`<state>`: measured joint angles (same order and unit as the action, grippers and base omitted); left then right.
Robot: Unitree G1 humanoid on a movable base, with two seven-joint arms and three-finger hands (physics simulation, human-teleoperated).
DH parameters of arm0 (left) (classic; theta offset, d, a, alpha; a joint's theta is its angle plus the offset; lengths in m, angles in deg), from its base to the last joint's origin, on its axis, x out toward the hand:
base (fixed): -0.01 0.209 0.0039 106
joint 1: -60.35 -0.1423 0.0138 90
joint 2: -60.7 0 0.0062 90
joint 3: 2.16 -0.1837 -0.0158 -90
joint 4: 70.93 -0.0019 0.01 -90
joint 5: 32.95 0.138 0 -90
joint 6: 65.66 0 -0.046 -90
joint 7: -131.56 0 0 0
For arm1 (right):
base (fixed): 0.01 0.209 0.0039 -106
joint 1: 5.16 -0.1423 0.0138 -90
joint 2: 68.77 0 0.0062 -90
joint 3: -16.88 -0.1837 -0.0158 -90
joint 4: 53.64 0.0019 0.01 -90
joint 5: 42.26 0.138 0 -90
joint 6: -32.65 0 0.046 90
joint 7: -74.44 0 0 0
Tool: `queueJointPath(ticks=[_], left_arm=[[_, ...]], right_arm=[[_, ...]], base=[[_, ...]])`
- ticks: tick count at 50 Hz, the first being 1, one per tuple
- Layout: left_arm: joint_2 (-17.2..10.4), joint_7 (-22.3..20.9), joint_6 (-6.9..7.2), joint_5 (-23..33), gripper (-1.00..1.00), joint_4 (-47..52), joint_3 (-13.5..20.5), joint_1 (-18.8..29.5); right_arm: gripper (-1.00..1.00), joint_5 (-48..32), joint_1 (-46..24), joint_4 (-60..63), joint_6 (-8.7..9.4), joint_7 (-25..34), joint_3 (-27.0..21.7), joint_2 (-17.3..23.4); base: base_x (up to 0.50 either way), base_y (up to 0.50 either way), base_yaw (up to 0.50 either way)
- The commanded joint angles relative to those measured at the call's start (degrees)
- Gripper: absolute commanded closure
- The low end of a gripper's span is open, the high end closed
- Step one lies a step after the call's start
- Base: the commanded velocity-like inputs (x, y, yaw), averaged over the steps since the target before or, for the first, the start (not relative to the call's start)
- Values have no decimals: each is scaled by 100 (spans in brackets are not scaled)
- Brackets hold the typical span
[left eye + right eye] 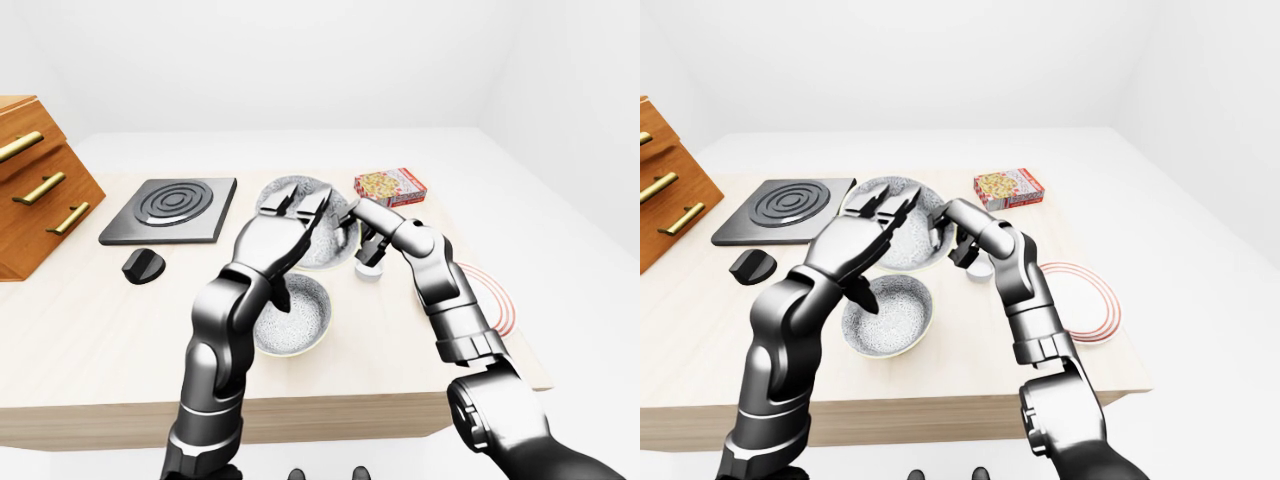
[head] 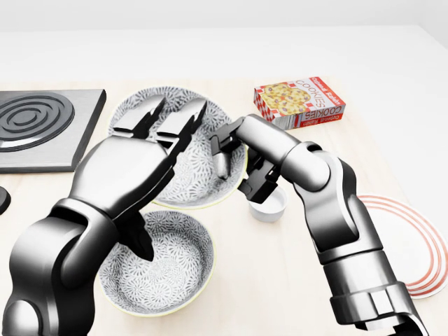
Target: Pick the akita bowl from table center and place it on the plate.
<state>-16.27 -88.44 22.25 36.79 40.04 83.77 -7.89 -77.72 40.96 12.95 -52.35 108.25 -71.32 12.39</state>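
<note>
Head view, grasp step: right hand (image 2: 234, 150) pinches the right rim of the bowl (image 2: 199, 171) just left of centre, left hand (image 2: 133, 164) spread open and empty over it; next, likely a lift past the cup (image 2: 269, 204) to the plate (image 2: 420, 238), lower right.

Noted on pale wooden table (image 2: 273, 269): patterned bowl (image 2: 175, 269) beneath left hand (image 2: 133, 168), white cup (image 2: 269, 206) just under right hand (image 2: 245, 159), cookie box (image 2: 299, 100) above it, red-ringed plate (image 2: 420, 245) well right, black burner plate (image 2: 42, 126) and knob (image 1: 141, 266) left of left hand.
</note>
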Motion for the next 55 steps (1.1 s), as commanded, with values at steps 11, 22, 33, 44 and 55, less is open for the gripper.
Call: queueJointPath(ticks=[11,22,33,44,55], left_arm=[[-239,0,708,-634,-100,415,320,1051],[-636,0,708,-797,-100,491,601,1283],[-1024,0,708,-1091,-100,-218,886,958],[-1259,112,708,-1353,-100,-1308,952,972],[-1231,350,708,-1401,-100,-1663,865,1008]], right_arm=[[100,370,-280,-529,0,-189,-139,91],[100,310,-288,-544,0,-117,-197,240],[100,258,-129,-330,0,-3,-310,473],[100,190,663,805,0,421,-610,894],[100,196,1265,1360,0,579,-947,1247]], base=[[0,0,0],[0,0,0],[0,0,0],[0,0,0],[0,0,0]])
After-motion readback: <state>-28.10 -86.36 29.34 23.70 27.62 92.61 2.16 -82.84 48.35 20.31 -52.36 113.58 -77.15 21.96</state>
